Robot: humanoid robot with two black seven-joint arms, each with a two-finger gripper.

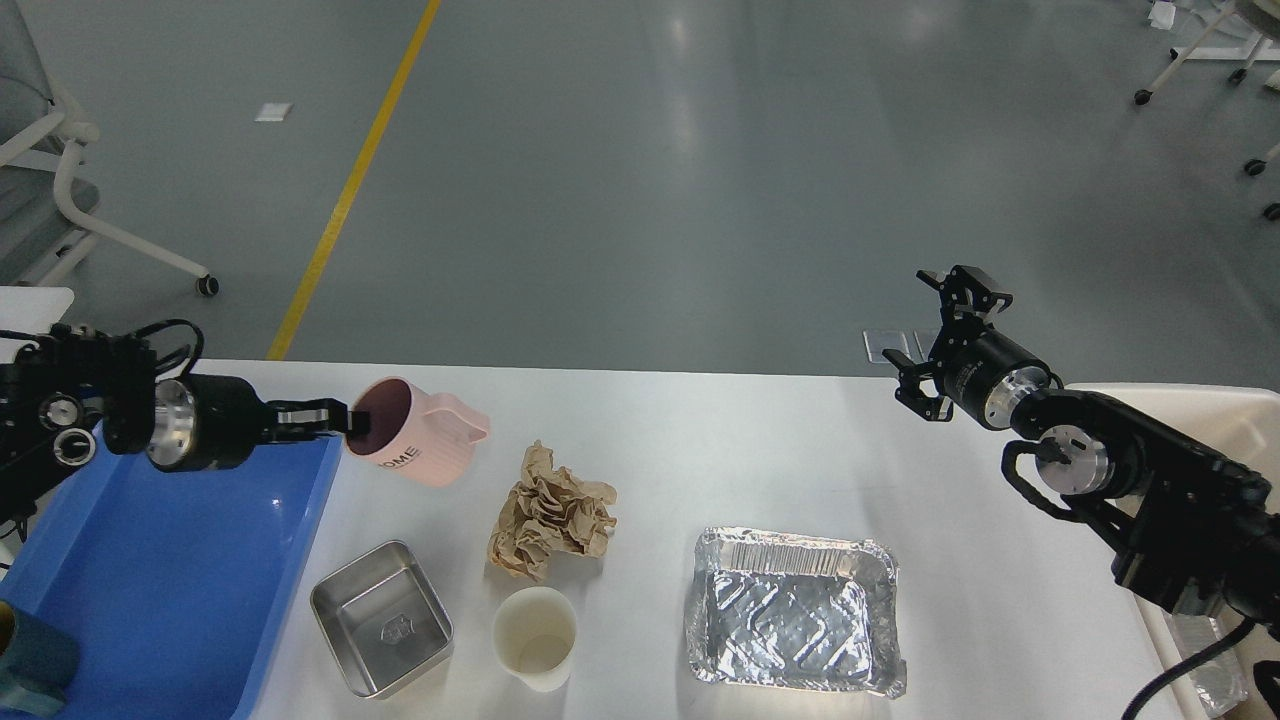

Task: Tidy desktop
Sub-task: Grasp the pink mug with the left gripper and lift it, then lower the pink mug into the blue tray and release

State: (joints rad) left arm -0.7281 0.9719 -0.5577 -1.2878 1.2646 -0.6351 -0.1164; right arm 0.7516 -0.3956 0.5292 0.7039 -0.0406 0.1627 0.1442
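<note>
Gripping rim of pink ceramic mug (420,446), left tool (340,418) clamped, mug tilted, lifted off white worktop (720,450). Blue plastic tray (180,570) directly below-left of mug, nearly empty. Right tool (925,340) spread, empty, far side. Steel square dish (380,618), paper cup (535,637), foil tray (795,612) empty; crumpled brown paper (550,512) loose.

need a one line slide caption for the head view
Left gripper lifts a pink mug by its rim beside the blue tray; right gripper waits open above the white desktop.
</note>
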